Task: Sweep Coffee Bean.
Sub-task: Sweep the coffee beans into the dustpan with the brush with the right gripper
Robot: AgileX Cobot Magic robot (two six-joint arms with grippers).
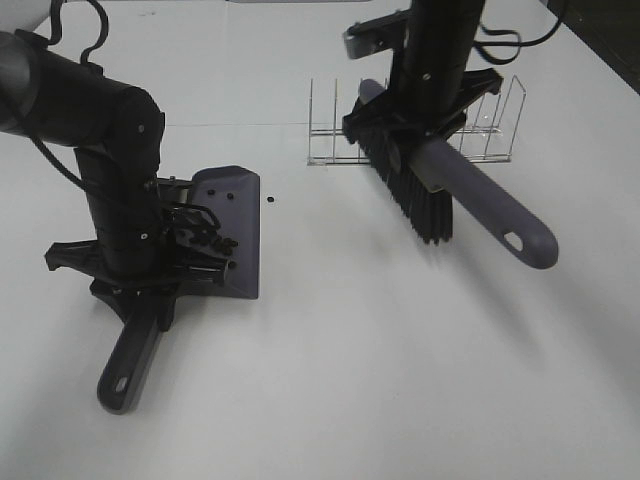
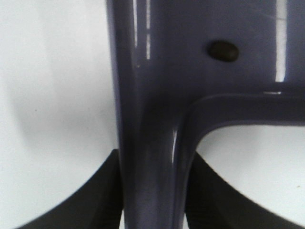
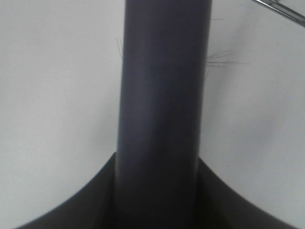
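My left gripper [image 1: 165,262] is shut on the neck of a grey-purple dustpan [image 1: 235,225] that lies flat on the white table [image 1: 380,360]. Several coffee beans [image 1: 221,243] lie on the pan, and one bean [image 1: 271,201] lies on the table just beyond the pan's lip. The left wrist view shows the pan's handle [image 2: 147,143] between the fingers [image 2: 93,202] and one bean [image 2: 224,50] on the pan. My right gripper [image 1: 415,130] is shut on a grey brush [image 1: 480,195], held above the table with its black bristles [image 1: 412,200] pointing down-left. The right wrist view shows the brush handle [image 3: 162,105].
A clear wire rack [image 1: 495,125] stands on the table behind the brush; one of its wires [image 3: 281,9] shows in the right wrist view. The dustpan's handle end [image 1: 122,378] points toward the front left.
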